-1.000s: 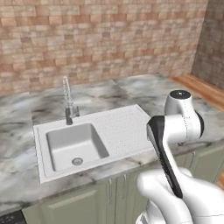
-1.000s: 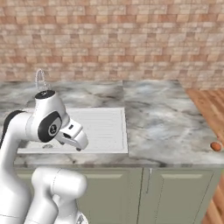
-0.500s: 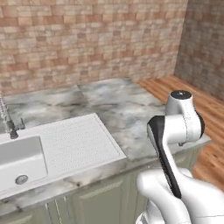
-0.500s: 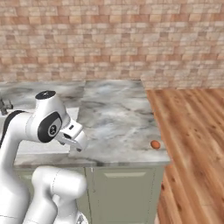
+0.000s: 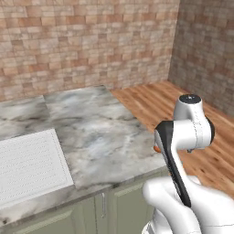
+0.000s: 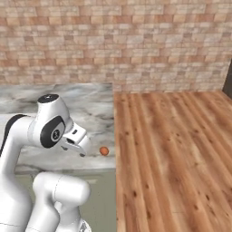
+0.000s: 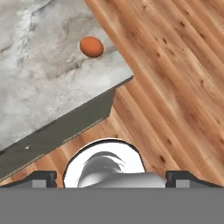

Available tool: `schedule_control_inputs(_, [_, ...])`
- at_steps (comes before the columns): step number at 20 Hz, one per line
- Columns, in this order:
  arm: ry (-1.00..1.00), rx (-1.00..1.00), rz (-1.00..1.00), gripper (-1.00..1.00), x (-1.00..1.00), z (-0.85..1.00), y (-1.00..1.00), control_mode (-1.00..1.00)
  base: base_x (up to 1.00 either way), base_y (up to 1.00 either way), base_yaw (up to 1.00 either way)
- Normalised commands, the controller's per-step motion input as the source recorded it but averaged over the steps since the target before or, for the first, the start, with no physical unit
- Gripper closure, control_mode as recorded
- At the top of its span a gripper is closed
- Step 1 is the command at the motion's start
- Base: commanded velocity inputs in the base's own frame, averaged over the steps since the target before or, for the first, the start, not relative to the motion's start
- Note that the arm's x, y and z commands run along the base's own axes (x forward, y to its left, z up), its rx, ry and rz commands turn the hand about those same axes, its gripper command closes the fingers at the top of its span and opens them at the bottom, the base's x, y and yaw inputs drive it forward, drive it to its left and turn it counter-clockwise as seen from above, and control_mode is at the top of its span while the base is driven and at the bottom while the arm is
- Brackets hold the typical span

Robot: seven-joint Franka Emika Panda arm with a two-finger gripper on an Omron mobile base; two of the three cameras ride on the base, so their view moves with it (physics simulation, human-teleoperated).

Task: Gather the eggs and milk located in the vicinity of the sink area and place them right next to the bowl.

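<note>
Egg (image 6: 104,151) resting on the marble counter (image 6: 97,108) near its front corner beside the wooden floor (image 6: 172,149). Gripper (image 7: 111,177) apparently wide open, empty, fingertips (image 7: 43,178) barely visible, well apart from egg.

No readable text, label, brand, number or sign is showing on anything in these views
</note>
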Motion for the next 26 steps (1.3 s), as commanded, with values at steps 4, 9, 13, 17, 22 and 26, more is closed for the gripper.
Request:
schedule_control_inputs(4, [0.00, 0.00, 0.00, -1.00, 0.00, 0.00, 0.00, 1.00, 0.04, -0.42, 0.00])
schedule_control_inputs(9, [0.00, 0.00, 0.00, -1.00, 0.00, 0.00, 0.00, 1.00, 0.14, -0.09, 0.03])
schedule_control_inputs(13, [0.00, 0.00, 0.00, -1.00, 0.00, 0.00, 0.00, 1.00, 0.20, 0.00, 0.04])
schedule_control_inputs(17, [0.00, 0.00, 0.00, -1.00, 0.00, 0.00, 0.00, 1.00, 0.16, 0.00, 0.04])
schedule_control_inputs(22, [0.00, 0.00, 0.00, -1.00, 0.00, 0.00, 0.00, 1.00, 0.18, 0.00, 0.05])
schedule_control_inputs(26, [0.00, 0.00, 0.08, -1.00, 0.23, 0.00, 0.00, -1.00, 0.09, 0.00, 0.02])
